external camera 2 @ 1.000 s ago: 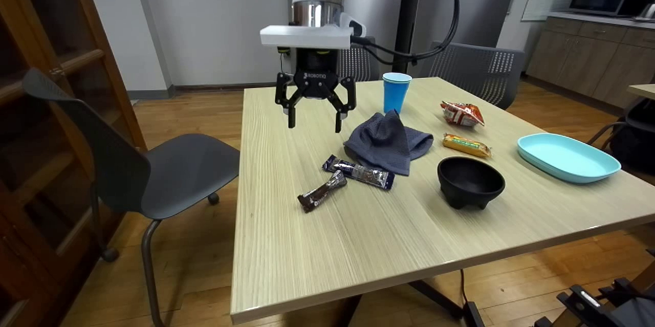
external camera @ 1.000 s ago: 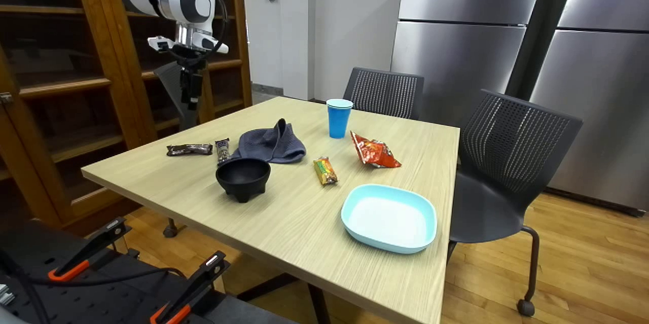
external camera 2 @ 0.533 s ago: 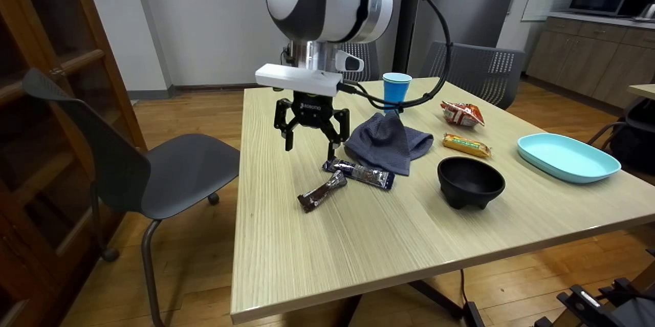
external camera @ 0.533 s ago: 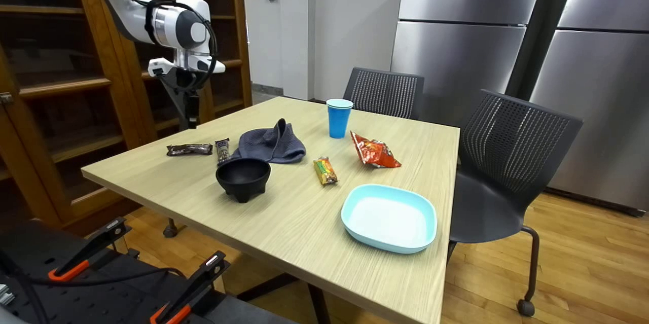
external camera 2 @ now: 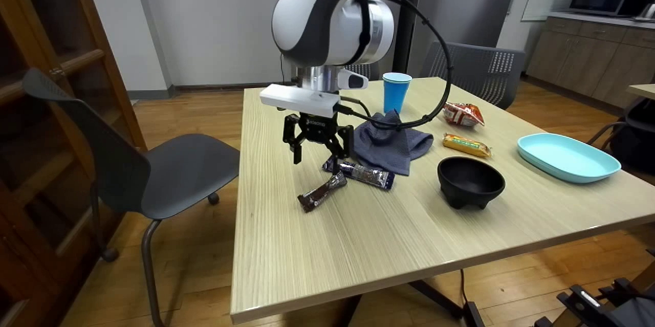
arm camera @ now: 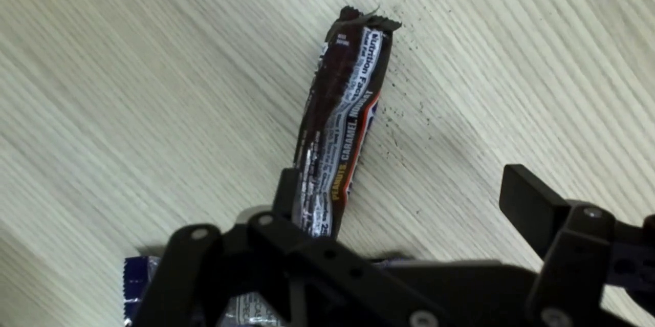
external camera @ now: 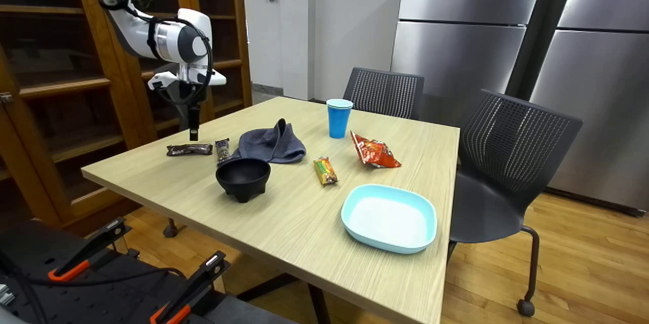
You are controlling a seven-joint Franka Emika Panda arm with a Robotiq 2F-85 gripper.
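My gripper (external camera 2: pixel 316 164) is open and empty, pointing down a little above the table. In the wrist view its fingers (arm camera: pixel 529 206) stand wide apart. A brown-wrapped candy bar (arm camera: pixel 337 127) lies nearest; the left finger overlaps its left edge in that view, and its lower end is hidden behind the gripper. The bar also shows in both exterior views (external camera: pixel 189 149) (external camera 2: pixel 320 195). A dark blue and silver wrapped bar (external camera 2: pixel 368 174) lies close by, partly hidden under the gripper in the wrist view (arm camera: pixel 137 281). A crumpled grey-blue cloth (external camera 2: pixel 384 145) lies beside it.
On the wooden table (external camera: pixel 284 243) stand a black footed bowl (external camera 2: pixel 471 183), blue stacked cups (external camera: pixel 338 120) and a light blue tray (external camera: pixel 390 217). A yellow-wrapped bar (external camera: pixel 325 171) and a red snack bag (external camera: pixel 376 152) lie there too. Chairs (external camera 2: pixel 189 173) stand around.
My gripper has come down from well above the table to just above the brown bar, staying open. The things on the table have not moved.
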